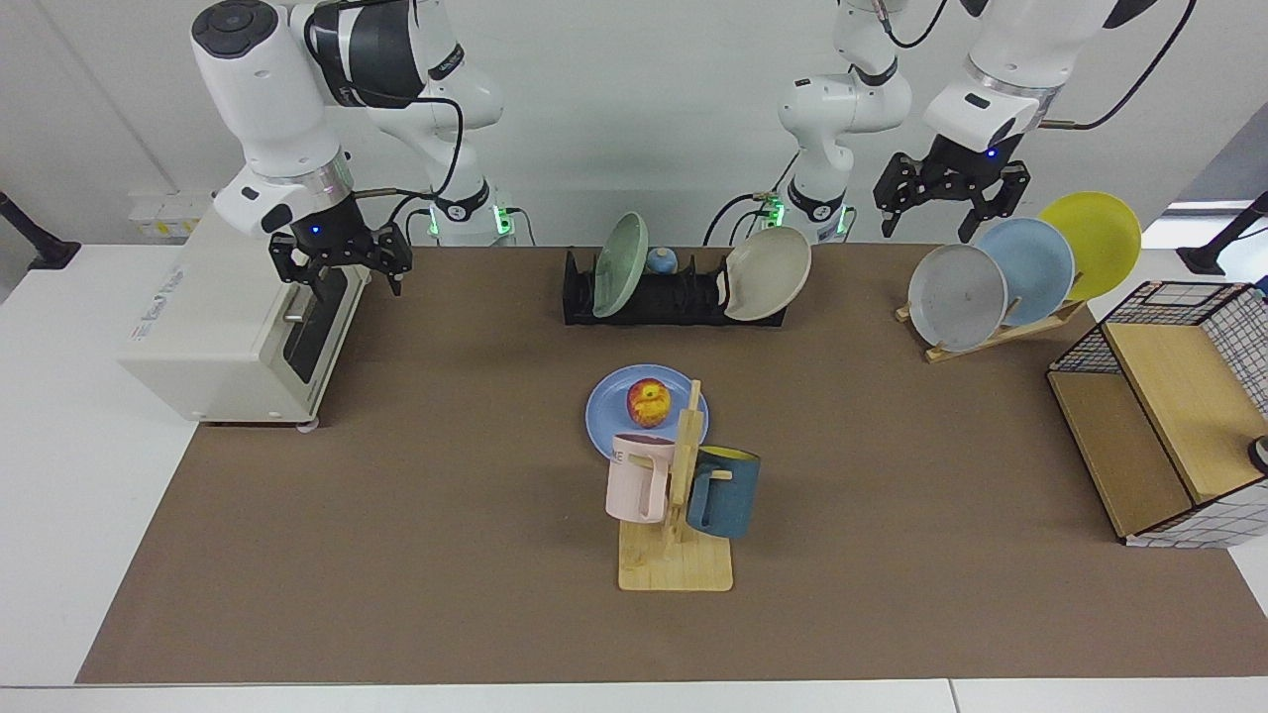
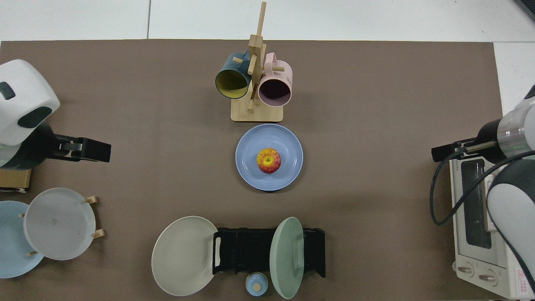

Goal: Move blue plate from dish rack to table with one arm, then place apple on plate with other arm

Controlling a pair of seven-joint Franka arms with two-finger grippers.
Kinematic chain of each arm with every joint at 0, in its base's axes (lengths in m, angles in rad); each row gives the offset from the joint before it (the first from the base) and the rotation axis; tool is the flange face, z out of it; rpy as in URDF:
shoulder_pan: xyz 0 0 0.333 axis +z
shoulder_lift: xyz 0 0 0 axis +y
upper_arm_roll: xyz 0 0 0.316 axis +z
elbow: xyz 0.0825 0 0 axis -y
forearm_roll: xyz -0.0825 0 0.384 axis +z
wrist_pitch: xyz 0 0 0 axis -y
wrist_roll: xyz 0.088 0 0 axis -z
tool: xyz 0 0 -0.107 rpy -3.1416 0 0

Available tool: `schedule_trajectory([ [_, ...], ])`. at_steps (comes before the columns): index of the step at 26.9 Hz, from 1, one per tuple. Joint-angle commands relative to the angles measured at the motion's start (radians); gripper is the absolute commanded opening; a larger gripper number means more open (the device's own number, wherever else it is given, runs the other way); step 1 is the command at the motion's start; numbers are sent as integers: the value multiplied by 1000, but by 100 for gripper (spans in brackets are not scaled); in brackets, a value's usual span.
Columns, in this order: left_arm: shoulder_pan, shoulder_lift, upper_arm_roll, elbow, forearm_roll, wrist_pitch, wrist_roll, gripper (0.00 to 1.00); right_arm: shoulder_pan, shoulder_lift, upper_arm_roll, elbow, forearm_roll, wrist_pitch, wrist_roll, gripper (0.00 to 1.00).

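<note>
At frame centre, we found the apple on the blue plate; the left end effector at upper right and the right end effector at upper left were both spread, empty.

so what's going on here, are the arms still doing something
Nothing is being held. The apple sits on the blue plate, which lies flat on the table, out of the dish rack. The right gripper hangs open over the toaster oven; the left gripper hangs open above the plate stand.
</note>
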Motion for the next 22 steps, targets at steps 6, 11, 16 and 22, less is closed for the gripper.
schedule_trajectory([
  [6, -8, -27, 11, -28, 3, 6, 3, 100, -30, 2, 10, 4, 20, 18, 10, 100],
  [11, -8, -25, 11, -28, 3, 6, 2, 100, -32, 1, 10, 4, 19, 12, 5, 100],
  [16, -8, -27, 11, -28, 3, 8, 2, 100, -33, -4, 10, 1, 20, -6, 5, 100],
  [22, -8, -27, 11, -28, 3, 8, 2, 100, -35, -7, 10, -2, 25, -20, 8, 100],
])
